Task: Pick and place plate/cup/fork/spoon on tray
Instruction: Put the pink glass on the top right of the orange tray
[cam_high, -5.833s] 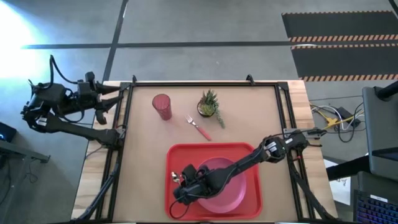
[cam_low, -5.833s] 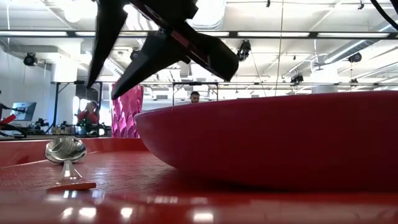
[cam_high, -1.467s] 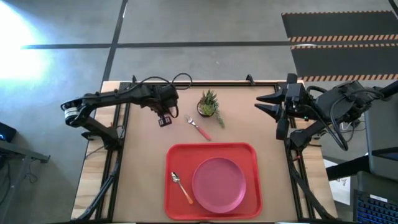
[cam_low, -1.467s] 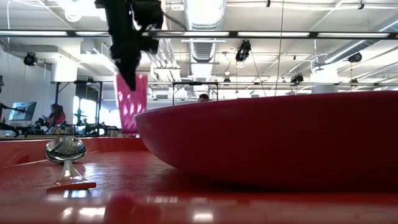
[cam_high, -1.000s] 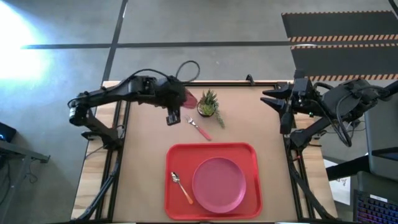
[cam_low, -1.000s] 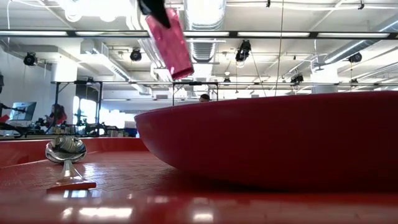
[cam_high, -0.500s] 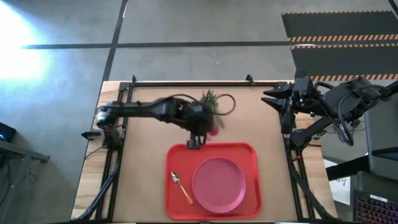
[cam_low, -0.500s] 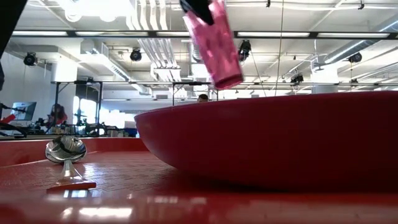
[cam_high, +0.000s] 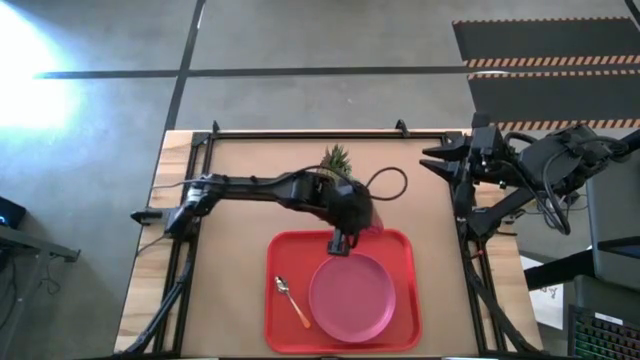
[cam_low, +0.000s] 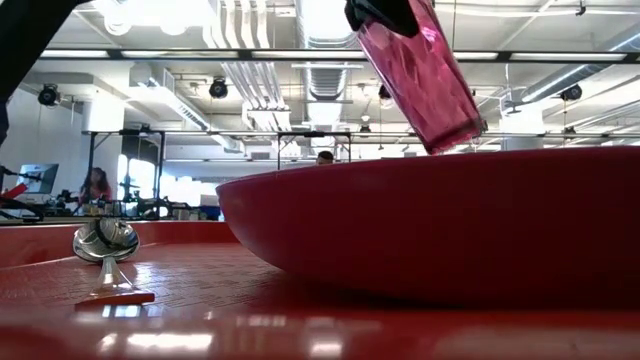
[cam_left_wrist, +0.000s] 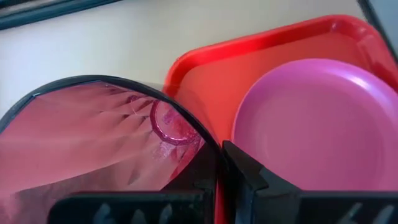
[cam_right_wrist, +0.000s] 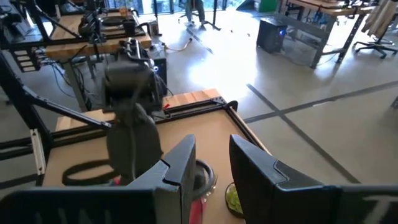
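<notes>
The left gripper (cam_high: 345, 238) held the translucent red-pink plastic cup (cam_low: 420, 70), fingers clamped, tilted above the red rectangular tray's (cam_high: 290, 250) far edge; right gripper (cam_high: 440, 160), fingers part-open, waited empty at the bench edge.

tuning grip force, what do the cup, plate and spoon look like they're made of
Cup: translucent pink-red plastic, faceted and glossy; light passes through it.
Plate: opaque pink plastic by the look, smooth with a soft sheen.
Spoon: shiny metal bowl that mirrors the ceiling lights in the low view, and an orange handle, probably plastic.
</notes>
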